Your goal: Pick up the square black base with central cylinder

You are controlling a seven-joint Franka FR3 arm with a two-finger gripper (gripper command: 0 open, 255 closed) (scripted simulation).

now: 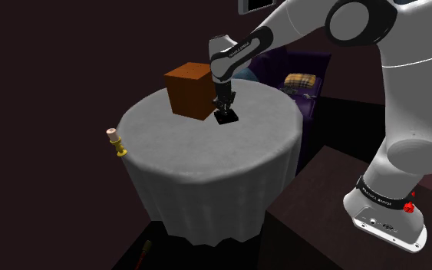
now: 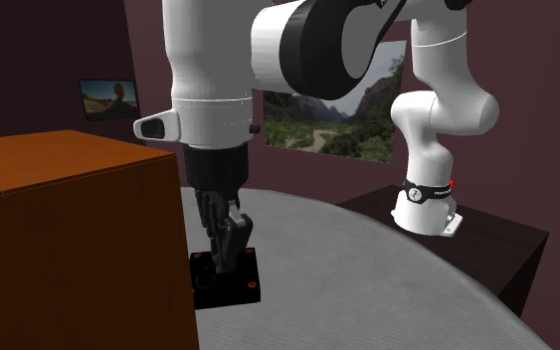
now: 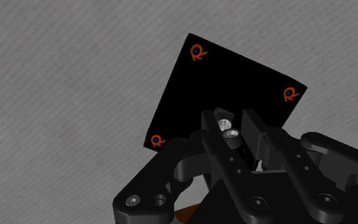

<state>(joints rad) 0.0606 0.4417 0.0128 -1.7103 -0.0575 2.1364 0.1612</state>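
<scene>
While the white arm reaches down over the round table, which is covered with a grey cloth, the black gripper stands nearly upright, its tips directly on the square black base. In the wrist view the two fingers press on the small silver cylinder that rises from the middle of the base, one finger on each side, so the gripper is clenched on the base by this cylinder. The base lies flat just under the gripper and seems to rest on the cloth. Small orange marks sit near its corners. Just beside the gripper, on the side away from the stand, is a brown box, near the base; I cannot tell if they touch.
</scene>
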